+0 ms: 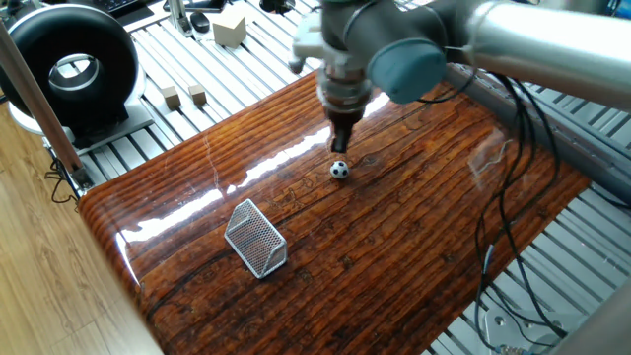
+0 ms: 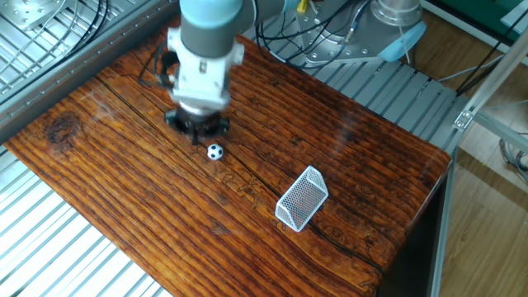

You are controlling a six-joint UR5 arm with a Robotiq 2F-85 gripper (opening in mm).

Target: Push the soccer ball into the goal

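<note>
While the hand (image 1: 339, 146) hangs low over the wooden table (image 1: 414, 247), fingers drawn together into one dark tip and holding nothing, the soccer ball (image 1: 339, 170) sits just at its 6 o'clock in one fixed view. Goal (image 1: 255, 238) stands well apart, at the ball's 8 o'clock. Black ring device (image 1: 69, 61) off-table, far left.

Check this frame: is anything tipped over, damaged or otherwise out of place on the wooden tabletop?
Nothing stands out. The small silver wire-mesh goal sits on its base, the tiny black-and-white soccer ball lies intact beside the gripper, and the glossy wooden tabletop shows no spills.
</note>
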